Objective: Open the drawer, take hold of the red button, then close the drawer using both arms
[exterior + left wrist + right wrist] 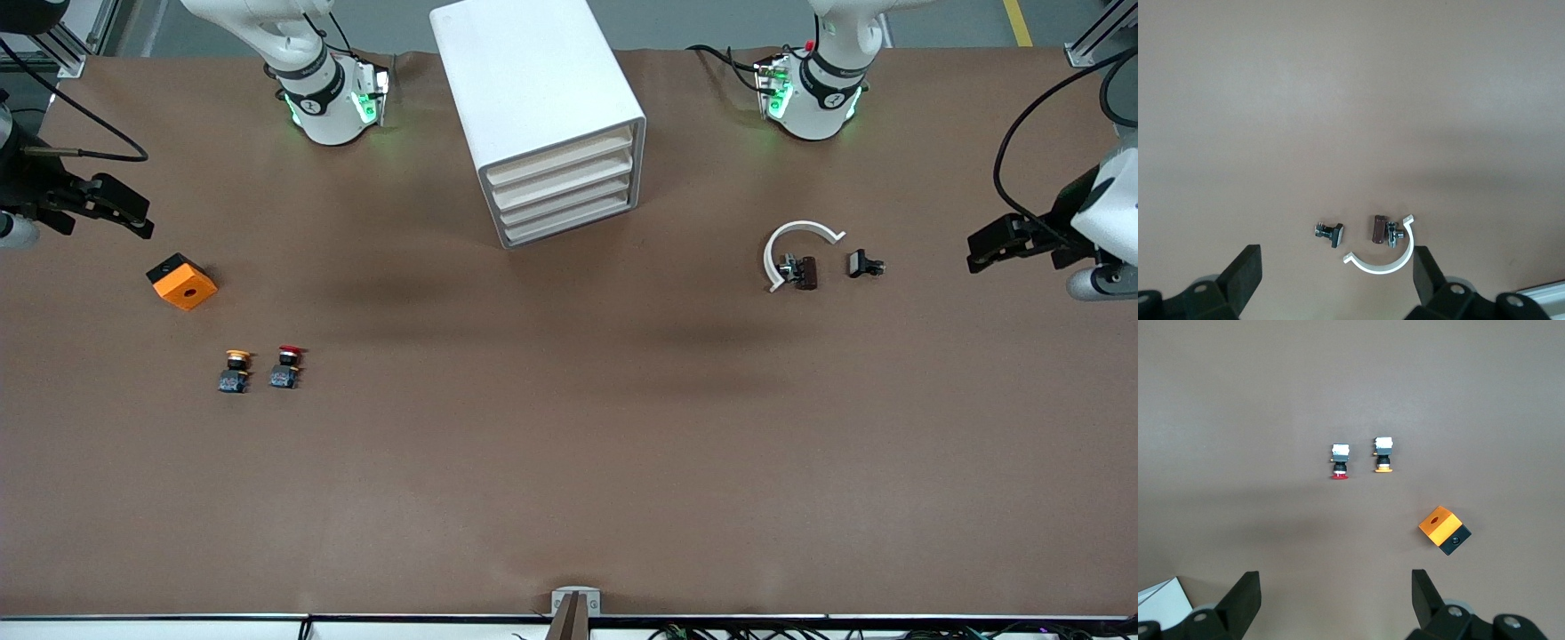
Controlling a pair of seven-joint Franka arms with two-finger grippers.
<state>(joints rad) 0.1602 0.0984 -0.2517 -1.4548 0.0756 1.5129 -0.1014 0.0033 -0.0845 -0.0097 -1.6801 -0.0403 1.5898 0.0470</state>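
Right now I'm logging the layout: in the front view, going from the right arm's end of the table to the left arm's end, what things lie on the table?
orange cube → orange-yellow-capped button → red-capped button → white cabinet → white curved clip → small black part

We see a plain brown table (569, 462) under a white cabinet (533, 98) with four cream-fronted drawers (562, 185). Nearer the camera than the cabinet, the button (286, 366) has a red cap on a black-and-blue body; its twin (235, 371) beside it wears orange-yellow. The cube (182, 282) is orange with a black side. The curved clip (794, 246) is white, beside a dark brown block (806, 272).
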